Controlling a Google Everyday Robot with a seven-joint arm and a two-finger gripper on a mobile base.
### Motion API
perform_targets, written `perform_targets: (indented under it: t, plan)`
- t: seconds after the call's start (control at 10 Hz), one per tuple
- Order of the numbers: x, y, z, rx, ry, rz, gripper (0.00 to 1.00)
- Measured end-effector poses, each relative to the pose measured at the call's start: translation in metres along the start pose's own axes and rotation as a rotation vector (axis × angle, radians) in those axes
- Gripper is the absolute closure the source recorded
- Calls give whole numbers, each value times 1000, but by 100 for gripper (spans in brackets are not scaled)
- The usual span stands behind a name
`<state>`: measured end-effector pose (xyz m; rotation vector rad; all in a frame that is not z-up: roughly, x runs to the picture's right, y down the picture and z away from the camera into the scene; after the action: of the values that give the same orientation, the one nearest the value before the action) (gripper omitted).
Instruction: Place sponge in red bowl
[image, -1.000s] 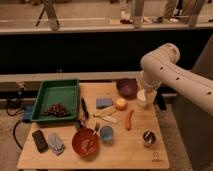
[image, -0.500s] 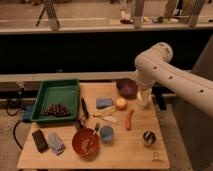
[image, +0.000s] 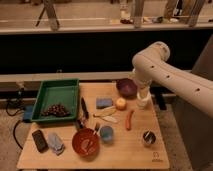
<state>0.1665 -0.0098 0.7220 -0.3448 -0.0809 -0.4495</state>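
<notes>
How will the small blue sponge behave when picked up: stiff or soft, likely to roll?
The flat rectangular blue sponge looks soft, so it probably squashes when pinched. Lying flat, it should not roll. The open gripper hangs beside the round purple bowl, holding nothing.

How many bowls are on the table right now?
2: the red bowl at the front centre, and a dark purple bowl at the back right, beside the end effector. None seems hidden.

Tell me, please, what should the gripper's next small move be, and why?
Probably carry the gripper across to above the sponge. The gripper hangs open and empty beside the purple bowl, while the sponge lies untouched, apart from it and not yet in the red bowl.
</notes>
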Motion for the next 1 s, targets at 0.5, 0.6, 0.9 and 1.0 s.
perform_targets:
  t: [0.5, 0.6, 0.9, 1.0]
  plan:
    - [-11, -14, 5, 25, -10, -83, 20]
    - [-10, -15, 6, 29, -12, -98, 20]
    - [-16, -20, 11, 40, -23, -142, 20]
    - [-19, -22, 13, 44, -26, -158, 20]
